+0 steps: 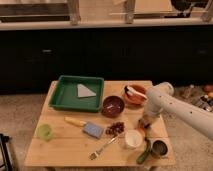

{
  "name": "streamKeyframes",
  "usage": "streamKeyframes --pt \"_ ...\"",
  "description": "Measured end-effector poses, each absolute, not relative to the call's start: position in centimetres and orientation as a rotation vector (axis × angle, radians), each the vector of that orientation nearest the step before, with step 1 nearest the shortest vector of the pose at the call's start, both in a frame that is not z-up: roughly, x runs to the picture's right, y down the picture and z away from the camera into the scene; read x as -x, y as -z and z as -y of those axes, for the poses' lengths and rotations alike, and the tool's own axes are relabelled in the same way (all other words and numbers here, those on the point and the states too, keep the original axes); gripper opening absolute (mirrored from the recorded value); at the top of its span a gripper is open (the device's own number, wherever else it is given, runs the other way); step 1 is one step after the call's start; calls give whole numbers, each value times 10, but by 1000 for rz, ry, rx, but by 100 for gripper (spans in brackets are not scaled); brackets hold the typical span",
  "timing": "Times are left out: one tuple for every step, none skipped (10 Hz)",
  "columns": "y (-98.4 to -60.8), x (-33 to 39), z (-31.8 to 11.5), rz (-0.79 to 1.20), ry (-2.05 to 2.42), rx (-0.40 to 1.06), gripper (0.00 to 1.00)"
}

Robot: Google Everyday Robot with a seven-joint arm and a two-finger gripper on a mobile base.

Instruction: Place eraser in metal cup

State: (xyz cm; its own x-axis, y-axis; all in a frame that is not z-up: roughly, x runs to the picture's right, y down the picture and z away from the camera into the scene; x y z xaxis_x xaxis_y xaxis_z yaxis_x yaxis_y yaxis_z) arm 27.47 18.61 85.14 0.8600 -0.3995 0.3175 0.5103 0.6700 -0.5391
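Our gripper (145,123) was low on the right, the metal cup (160,148) lay just nearer and a bit right of it, and the gripper was shut, but we could not tell if it held the eraser, which we could not see.

No readable text or labels, seemingly.

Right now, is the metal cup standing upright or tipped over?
Upright: the metal cup shows its dark mouth facing up. The gripper is just behind the white cup.
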Motion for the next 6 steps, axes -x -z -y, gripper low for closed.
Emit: streamKeyframes --pt "-841 -277 -171 171 517 630 0" --pt "-830 -279 -157 167 516 603 0" --pt "-820 -283 -145 158 517 576 0" --pt "-815 -283 -139 155 519 559 0" --pt "-814 -281 -136 156 524 549 0" --pt "-812 -280 -134 155 531 538 0"
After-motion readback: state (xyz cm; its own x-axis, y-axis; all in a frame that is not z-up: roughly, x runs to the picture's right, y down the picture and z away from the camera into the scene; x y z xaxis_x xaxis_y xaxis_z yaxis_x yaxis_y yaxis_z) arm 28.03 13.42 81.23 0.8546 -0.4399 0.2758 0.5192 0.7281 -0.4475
